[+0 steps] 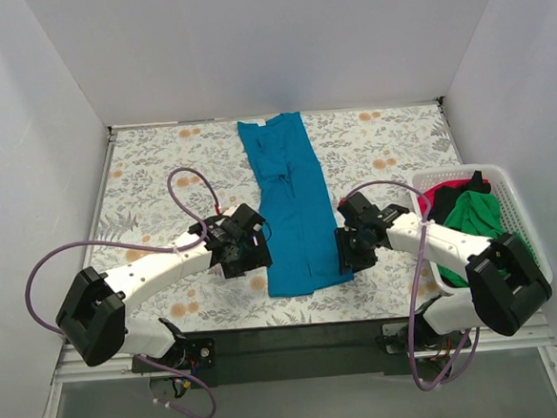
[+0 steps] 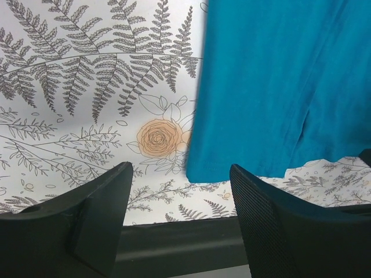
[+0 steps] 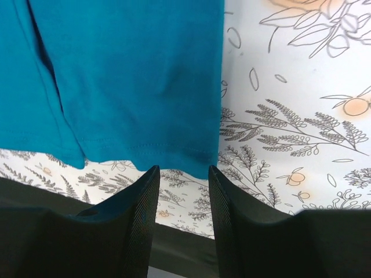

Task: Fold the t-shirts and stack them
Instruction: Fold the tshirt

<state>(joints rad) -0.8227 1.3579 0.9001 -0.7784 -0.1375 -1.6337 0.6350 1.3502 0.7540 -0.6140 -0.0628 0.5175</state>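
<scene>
A teal-blue t-shirt (image 1: 293, 208) lies folded into a long narrow strip down the middle of the table. Its hem is toward the near edge. My left gripper (image 1: 253, 260) hovers at the hem's left corner, open, with that corner showing between its fingers (image 2: 179, 174). The teal cloth (image 2: 272, 87) runs on beyond its right finger. My right gripper (image 1: 350, 254) is at the hem's right corner, open with a narrower gap (image 3: 183, 171), and the teal hem (image 3: 127, 75) ends just past its fingertips. A green t-shirt (image 1: 475, 214) and a red one (image 1: 445, 195) lie bunched in the basket.
A white slatted basket (image 1: 526, 225) stands at the right edge of the table, beside the right arm. The floral tablecloth (image 1: 162, 179) covers the table. Its dark near edge (image 2: 174, 240) runs right under both grippers. White walls close in the back and sides.
</scene>
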